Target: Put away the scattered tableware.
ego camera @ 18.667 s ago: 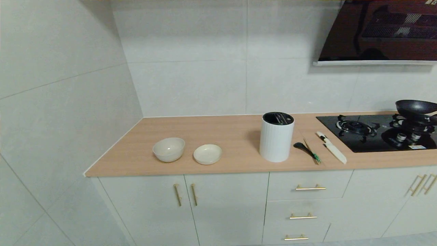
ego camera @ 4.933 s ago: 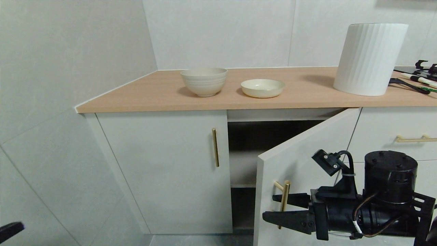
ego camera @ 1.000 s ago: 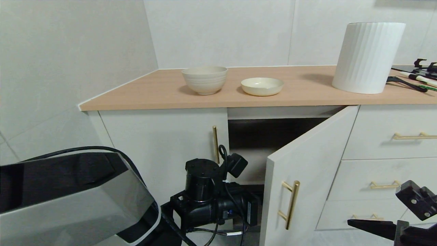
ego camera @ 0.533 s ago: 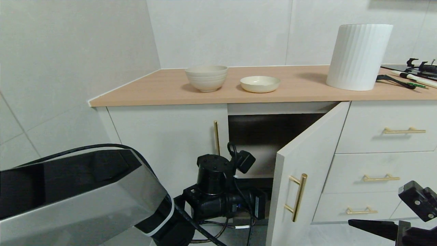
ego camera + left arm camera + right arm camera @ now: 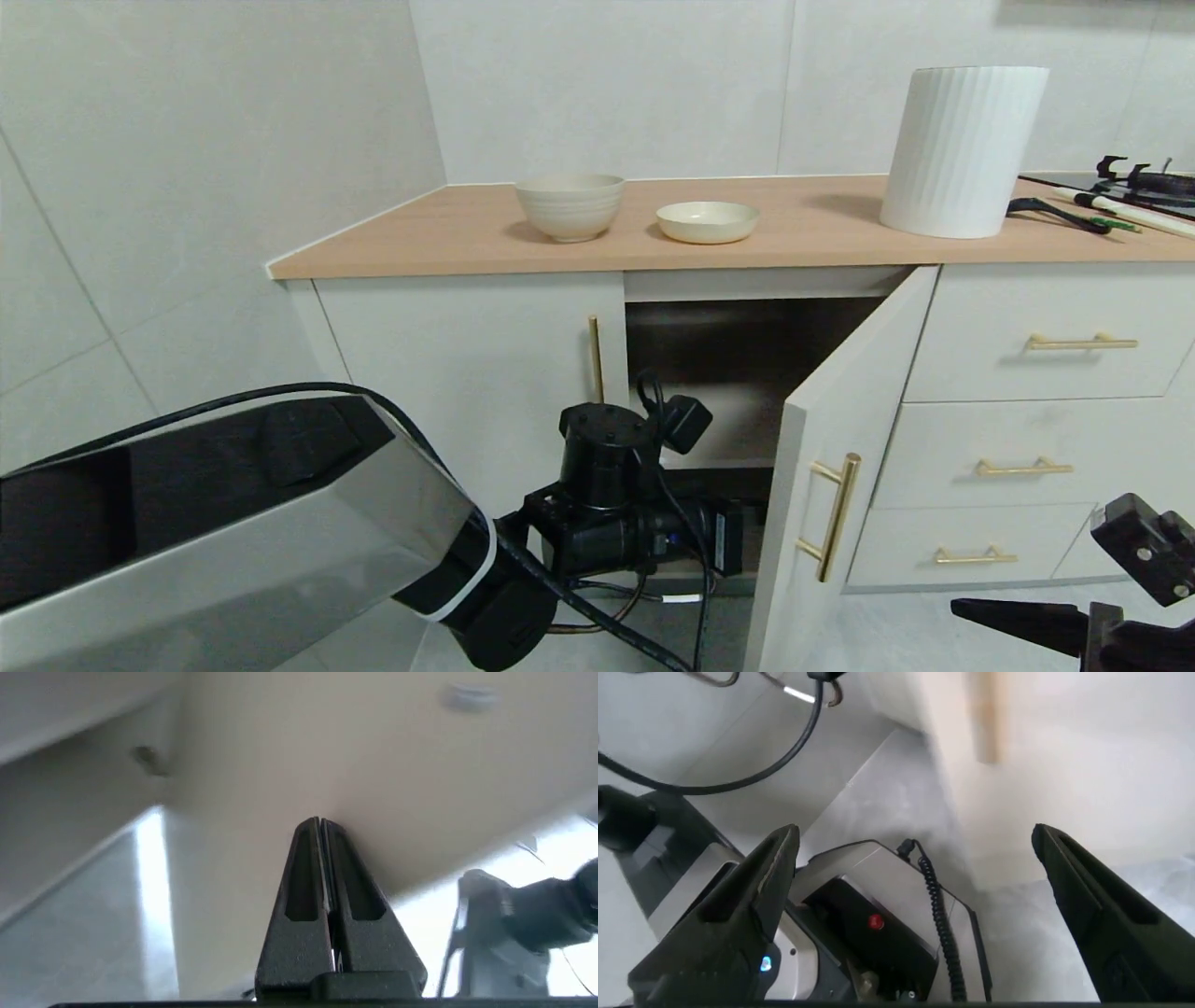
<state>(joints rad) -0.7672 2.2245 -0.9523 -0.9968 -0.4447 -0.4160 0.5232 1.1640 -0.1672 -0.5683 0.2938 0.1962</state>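
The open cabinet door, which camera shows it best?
The head view: the cabinet door stands swung out below the counter, outer face and gold handle plain. The right wrist view catches a blurred gold bar on a pale panel, likely that handle. The left wrist view has a pale surface close ahead, perhaps the door.

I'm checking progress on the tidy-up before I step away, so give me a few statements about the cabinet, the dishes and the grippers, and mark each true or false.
1. One cabinet door stands open. True.
2. The bowl is inside the cabinet. False: it sits on the countertop beside the shallow dish.
3. The left gripper has its fingers shut. True.
4. The right gripper holds the shallow dish. False: its fingers are open and empty.
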